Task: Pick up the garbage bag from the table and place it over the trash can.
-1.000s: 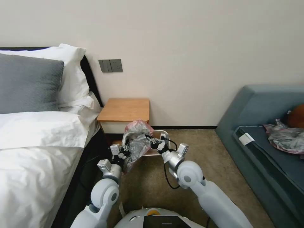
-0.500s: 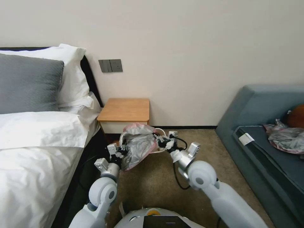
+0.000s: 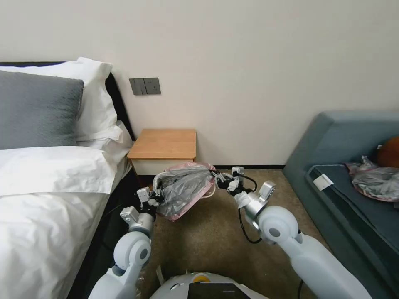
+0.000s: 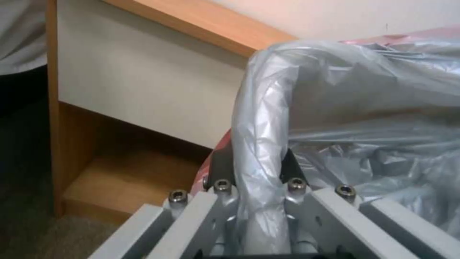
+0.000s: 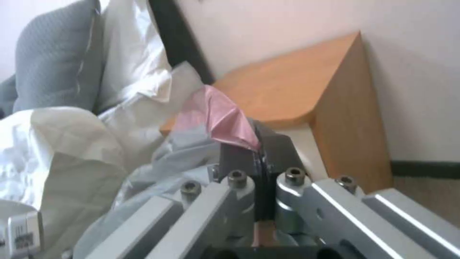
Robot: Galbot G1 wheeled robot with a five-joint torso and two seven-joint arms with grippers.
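The garbage bag (image 3: 185, 189), grey film with a pink rim, hangs stretched between my two grippers just in front of the table (image 3: 164, 143). My left gripper (image 3: 154, 196) is shut on a bunched grey fold (image 4: 258, 144) at the bag's left side. My right gripper (image 3: 217, 175) is shut on the pink rim (image 5: 218, 115) at the bag's right side. Beneath the bag, a short piece of the trash can's cream rim (image 3: 213, 191) shows; the rest of the can is hidden by the film. The table's white drawer front (image 4: 143, 82) and orange top (image 5: 287, 86) stand close behind.
A bed with a white duvet (image 3: 45, 199) and grey pillow runs along the left, close to my left arm. A blue sofa (image 3: 345, 166) on the right carries another grey-and-pink plastic bundle (image 3: 378, 180). Brown carpet (image 3: 216, 241) lies open between them.
My grippers have drawn apart, the right one moving right and away, the left one slightly left. The bag has gone from a crumpled bunch to a wide, stretched opening.
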